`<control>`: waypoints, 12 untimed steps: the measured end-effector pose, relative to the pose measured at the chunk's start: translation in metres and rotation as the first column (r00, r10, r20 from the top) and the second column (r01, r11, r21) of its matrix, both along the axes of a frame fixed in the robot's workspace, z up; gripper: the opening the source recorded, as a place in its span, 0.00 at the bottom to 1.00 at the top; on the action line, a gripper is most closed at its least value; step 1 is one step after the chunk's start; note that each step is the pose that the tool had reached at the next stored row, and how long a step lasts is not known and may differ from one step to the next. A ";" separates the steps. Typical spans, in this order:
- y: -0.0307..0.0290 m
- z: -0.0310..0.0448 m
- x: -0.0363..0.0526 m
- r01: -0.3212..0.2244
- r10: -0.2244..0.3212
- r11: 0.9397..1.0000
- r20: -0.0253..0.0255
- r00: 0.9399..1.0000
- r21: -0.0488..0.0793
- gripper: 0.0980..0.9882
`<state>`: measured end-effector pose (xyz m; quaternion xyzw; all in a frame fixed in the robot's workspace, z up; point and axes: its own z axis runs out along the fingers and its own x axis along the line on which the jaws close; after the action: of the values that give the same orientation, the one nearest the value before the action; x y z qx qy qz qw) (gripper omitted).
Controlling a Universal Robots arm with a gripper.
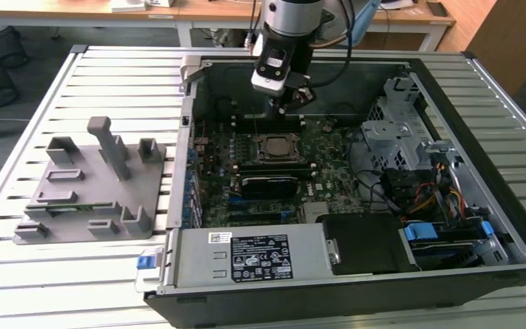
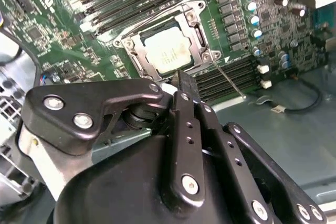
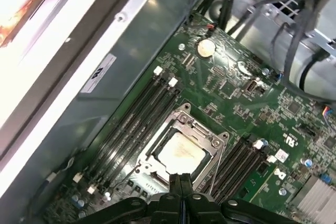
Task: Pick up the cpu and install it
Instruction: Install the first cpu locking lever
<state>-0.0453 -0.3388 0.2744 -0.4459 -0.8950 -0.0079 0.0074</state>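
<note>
The cpu (image 2: 168, 51) (image 3: 181, 153), a pale silver-white square, lies flat inside the dark metal-framed socket (image 2: 195, 18) (image 3: 185, 114) on the green motherboard (image 1: 327, 154). In the exterior view the cpu (image 1: 272, 147) sits in the middle of the open computer case. My gripper (image 1: 286, 104) hangs above the board just beyond the socket. In both wrist views its black fingertips (image 2: 182, 80) (image 3: 181, 179) are pressed together with nothing between them, a little off the cpu's edge and not touching it.
A grey fixture (image 1: 90, 185) with posts and slots stands on the slatted table at the exterior view's left. Inside the case are a power supply (image 1: 254, 257), a drive cage (image 1: 400, 133), loose cables (image 1: 427, 195) and black memory slots (image 3: 134, 124) beside the socket.
</note>
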 end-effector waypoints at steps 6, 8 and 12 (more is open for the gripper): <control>0.0000 -0.0001 0.0000 -0.093 0.093 0.996 0.000 0.996 0.000 0.01; 0.0000 -0.0001 0.0000 -0.130 0.130 0.992 0.000 0.992 0.000 0.01; 0.0000 -0.0004 0.0000 -0.202 0.202 0.979 0.000 0.979 0.000 0.01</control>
<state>-0.0453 -0.3388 0.2740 -0.3529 -0.9356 -0.0070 0.0081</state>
